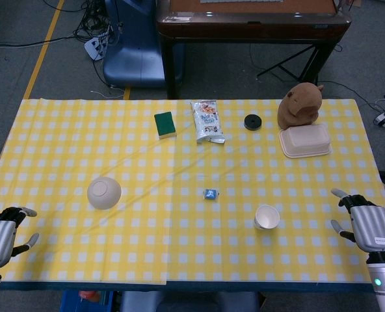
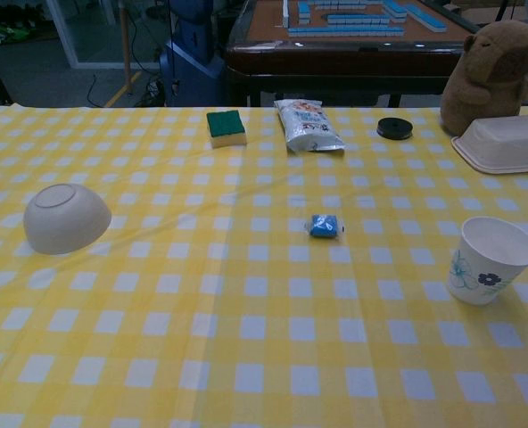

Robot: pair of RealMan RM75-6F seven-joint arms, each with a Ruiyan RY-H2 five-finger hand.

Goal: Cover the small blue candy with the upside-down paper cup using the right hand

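Note:
The small blue candy [image 1: 211, 194] [image 2: 324, 226] lies near the middle of the yellow checked table [image 1: 179, 247]. A white paper cup [image 1: 266, 217] [image 2: 490, 259] with a flower print stands mouth up to the candy's right, nearer the front edge. My right hand [image 1: 367, 221] hovers over the table's right front edge, well right of the cup, fingers apart and holding nothing. At the left front corner my left hand [image 1: 2, 234] also holds nothing, its fingers loosely spread. Neither hand shows in the chest view.
An upside-down white bowl [image 1: 104, 192] [image 2: 65, 218] sits at the left. Along the back are a green sponge [image 1: 165, 124], a snack packet [image 1: 207, 121], a black disc [image 1: 252, 121], a brown plush toy [image 1: 300, 104] and a white lidded box [image 1: 305, 140].

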